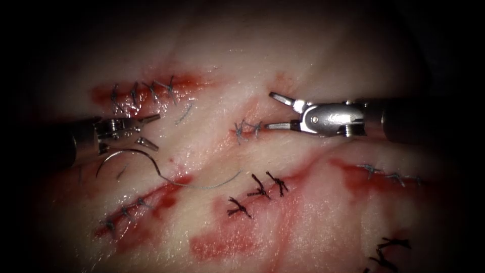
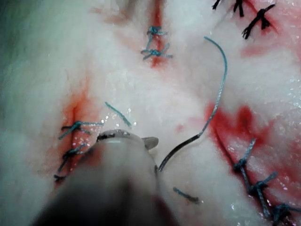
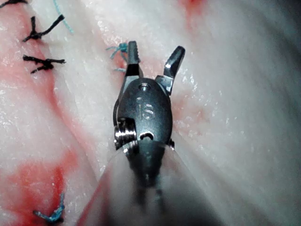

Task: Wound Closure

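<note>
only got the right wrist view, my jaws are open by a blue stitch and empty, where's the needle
Observer: In the endoscope view the needle lies loose on the tissue, just below the left tool, well left of your right tool.
Operator: is the left tool holding it
Observer: No, its jaws stand open and hold nothing.
Operator: and the thread
Observer: The thread trails from the needle toward the right; its free end lies just left of the black stitches.
</note>
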Action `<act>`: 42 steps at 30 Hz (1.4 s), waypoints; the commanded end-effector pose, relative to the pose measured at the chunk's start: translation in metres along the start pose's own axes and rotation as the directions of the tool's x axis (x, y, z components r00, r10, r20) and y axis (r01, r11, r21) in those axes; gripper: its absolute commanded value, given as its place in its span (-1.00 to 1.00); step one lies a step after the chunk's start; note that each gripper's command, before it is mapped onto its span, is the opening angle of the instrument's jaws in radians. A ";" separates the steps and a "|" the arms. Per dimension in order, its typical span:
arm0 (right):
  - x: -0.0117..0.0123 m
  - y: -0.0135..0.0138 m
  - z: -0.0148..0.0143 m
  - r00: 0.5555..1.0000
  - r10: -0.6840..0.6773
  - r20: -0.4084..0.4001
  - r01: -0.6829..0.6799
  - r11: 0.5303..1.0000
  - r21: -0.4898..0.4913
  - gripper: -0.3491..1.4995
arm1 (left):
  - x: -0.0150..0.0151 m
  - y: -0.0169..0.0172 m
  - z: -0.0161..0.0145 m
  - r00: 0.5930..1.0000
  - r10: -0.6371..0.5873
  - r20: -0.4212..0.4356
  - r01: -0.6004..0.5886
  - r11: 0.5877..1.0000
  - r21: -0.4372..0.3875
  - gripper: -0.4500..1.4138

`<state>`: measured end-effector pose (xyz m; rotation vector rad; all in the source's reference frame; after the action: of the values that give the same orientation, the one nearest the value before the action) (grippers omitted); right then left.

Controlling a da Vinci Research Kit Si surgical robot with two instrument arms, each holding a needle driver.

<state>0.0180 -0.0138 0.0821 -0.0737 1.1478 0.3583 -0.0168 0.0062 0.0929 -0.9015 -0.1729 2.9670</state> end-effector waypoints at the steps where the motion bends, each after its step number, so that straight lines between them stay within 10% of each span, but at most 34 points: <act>1: 0.0004 0.0006 0.0001 1.000 0.030 -0.001 -0.030 0.999 0.010 0.87 | 0.0026 -0.0012 -0.0002 0.994 -0.006 -0.111 0.011 0.999 0.045 0.10; 12: 0.0022 -0.0004 -0.0033 0.991 0.094 0.099 -0.108 0.983 0.146 0.80 | 0.0104 0.0003 -0.0030 0.905 0.003 -0.425 -0.001 1.000 0.005 0.13; 24: 0.0069 -0.0024 -0.0059 0.996 0.037 0.085 -0.055 0.975 0.217 0.83 | 0.0105 0.0002 -0.0054 0.838 -0.125 -0.531 0.125 0.992 -0.036 0.39; 42: 0.0063 -0.0017 -0.0071 0.996 0.028 0.080 -0.046 0.974 0.222 0.74 | 0.0099 0.0012 -0.0054 0.818 -0.131 -0.560 0.093 0.991 -0.096 0.35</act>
<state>0.0137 -0.0159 0.0728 0.1571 1.1082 0.2615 -0.0214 0.0056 0.0823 -1.6628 -0.2896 2.4559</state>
